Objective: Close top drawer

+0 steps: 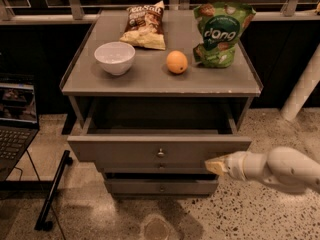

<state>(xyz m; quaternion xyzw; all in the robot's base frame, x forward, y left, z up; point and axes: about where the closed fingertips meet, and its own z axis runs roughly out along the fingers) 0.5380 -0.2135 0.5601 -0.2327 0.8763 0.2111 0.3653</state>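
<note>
The top drawer (125, 151) of the grey cabinet stands pulled out, its grey box interior showing and a small round metal knob (160, 153) at the centre of its front. Two shorter drawer fronts sit below it, pushed in. My gripper (214, 166) comes in from the right on a white arm (280, 170). Its tan tip is at the lower right part of the top drawer's front, touching it or very close.
On the cabinet top (150, 79) are a white bowl (114, 57), an orange (176, 62), a brown snack bag (145, 26) and a green snack bag (222, 34). A laptop (15, 119) is at the left, a black stand leg (52, 191) on the floor, a white post (302, 89) at the right.
</note>
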